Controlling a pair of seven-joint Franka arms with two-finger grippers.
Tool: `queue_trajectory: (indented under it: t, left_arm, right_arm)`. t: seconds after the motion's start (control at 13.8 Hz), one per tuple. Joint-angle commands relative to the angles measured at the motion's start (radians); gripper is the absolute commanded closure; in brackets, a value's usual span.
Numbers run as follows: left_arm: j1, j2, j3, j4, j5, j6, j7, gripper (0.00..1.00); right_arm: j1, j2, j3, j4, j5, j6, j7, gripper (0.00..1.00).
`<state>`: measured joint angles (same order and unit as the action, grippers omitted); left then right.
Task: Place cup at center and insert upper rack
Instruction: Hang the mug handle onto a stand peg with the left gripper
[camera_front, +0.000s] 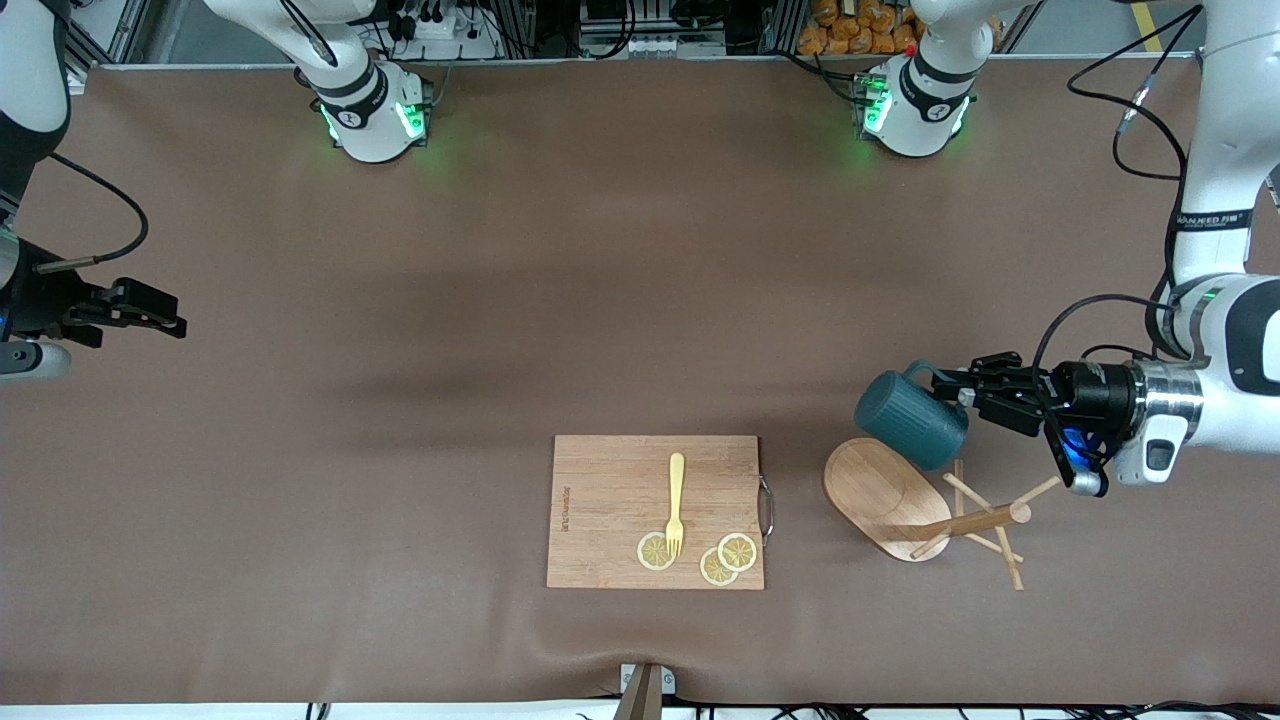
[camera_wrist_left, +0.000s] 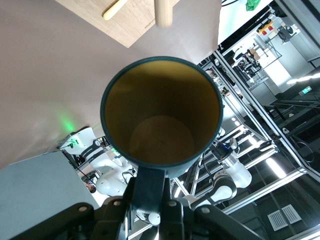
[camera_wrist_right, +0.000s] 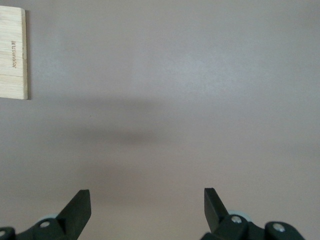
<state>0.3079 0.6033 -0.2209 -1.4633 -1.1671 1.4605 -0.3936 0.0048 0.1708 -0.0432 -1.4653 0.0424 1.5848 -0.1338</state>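
Observation:
The cup (camera_front: 910, 420), dark teal with a yellow inside (camera_wrist_left: 162, 125), hangs tipped on its side in the air. My left gripper (camera_front: 955, 388) is shut on its loop handle (camera_wrist_left: 150, 195). It holds the cup over the oval base of the upper rack (camera_front: 890, 495). That wooden mug tree stands upright on the table, with its post pointing up. One blurred peg tip (camera_wrist_left: 163, 12) shows past the cup's rim. My right gripper (camera_front: 172, 312) waits open over bare table (camera_wrist_right: 147, 200) at the right arm's end.
A rectangular wooden cutting board (camera_front: 655, 512) lies near the table's front edge, beside the rack toward the right arm's end. It carries a yellow fork (camera_front: 676, 505) and three lemon slices (camera_front: 720, 560). One end of that board (camera_wrist_right: 12, 52) shows in the right wrist view.

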Motion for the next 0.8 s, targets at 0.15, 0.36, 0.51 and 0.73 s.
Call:
queue_trajectory:
  t: [0.15,0.36,0.51,0.73]
  left_arm:
    - [0.036,0.087,-0.026,0.100,-0.020,-0.042,-0.008,1.00]
    - [0.040,0.125,-0.026,0.138,-0.020,-0.040,-0.008,1.00]
    - [0.045,0.142,-0.025,0.141,-0.020,-0.037,-0.004,1.00]
    - [0.057,0.164,-0.025,0.150,-0.035,-0.035,-0.004,1.00]
  right_arm:
    - [0.007,0.006,-0.004,0.008,0.020,0.014,0.005,0.00]
    - [0.007,0.006,-0.004,0.002,0.022,0.015,0.005,0.00]
    - [0.009,0.006,-0.004,0.000,0.022,0.015,0.005,0.00]
    - [0.020,0.006,-0.004,0.002,0.022,0.014,0.034,0.00]
